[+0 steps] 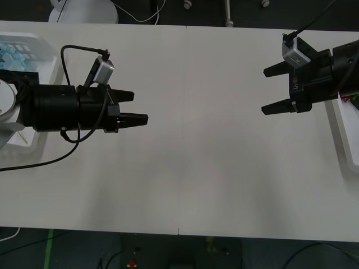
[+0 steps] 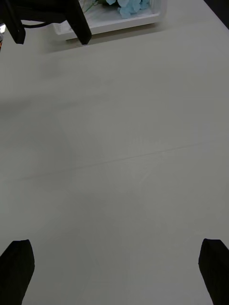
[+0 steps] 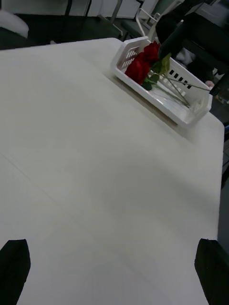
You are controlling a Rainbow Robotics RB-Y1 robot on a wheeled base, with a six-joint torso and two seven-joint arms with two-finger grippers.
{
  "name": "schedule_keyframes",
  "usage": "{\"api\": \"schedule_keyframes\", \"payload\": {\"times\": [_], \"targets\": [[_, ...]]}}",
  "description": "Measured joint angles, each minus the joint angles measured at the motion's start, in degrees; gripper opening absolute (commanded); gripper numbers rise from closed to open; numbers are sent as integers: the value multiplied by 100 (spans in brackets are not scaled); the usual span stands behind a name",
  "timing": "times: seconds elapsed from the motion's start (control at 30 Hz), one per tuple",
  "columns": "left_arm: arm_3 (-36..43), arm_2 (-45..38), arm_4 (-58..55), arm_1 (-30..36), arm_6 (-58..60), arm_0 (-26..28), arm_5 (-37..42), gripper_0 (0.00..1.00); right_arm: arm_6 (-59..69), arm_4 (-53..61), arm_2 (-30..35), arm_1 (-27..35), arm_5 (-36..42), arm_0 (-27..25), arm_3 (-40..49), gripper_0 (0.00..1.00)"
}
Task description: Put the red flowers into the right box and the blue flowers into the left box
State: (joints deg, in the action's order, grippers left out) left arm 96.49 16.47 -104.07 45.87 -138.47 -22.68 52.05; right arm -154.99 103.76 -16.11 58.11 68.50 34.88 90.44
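Red flowers (image 3: pixel 140 66) lie in the right box (image 3: pixel 191 112), their green stems along its floor; in the front view that box (image 1: pixel 345 131) sits at the table's right edge, partly behind my right arm. Blue flowers (image 1: pixel 14 53) lie in the left box (image 1: pixel 45 56) at the far left, also seen as blue flowers (image 2: pixel 133 5) in the left box (image 2: pixel 119 24). My left gripper (image 1: pixel 140 107) hangs open over the table, just right of the left box. My right gripper (image 1: pixel 263 91) is open too, just left of the right box. Both hold nothing.
The white table (image 1: pixel 185 168) runs wide and bare between the two grippers, with a faint seam down its middle. A black cable (image 1: pixel 67 56) loops over my left wrist. Beyond the far edge stands a white base (image 1: pixel 84 11) on the dark floor.
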Motion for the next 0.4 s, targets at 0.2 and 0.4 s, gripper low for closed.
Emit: {"api": "schedule_keyframes", "payload": {"times": [0.2, 0.4], "targets": [[0, 0, 1, 0, -96, 0, -108, 100, 0, 0, 0, 0, 0, 0, 0, 100], [0, 0, 1, 0, -96, 0, -108, 100, 0, 0, 0, 0, 0, 0, 0, 100]]}}
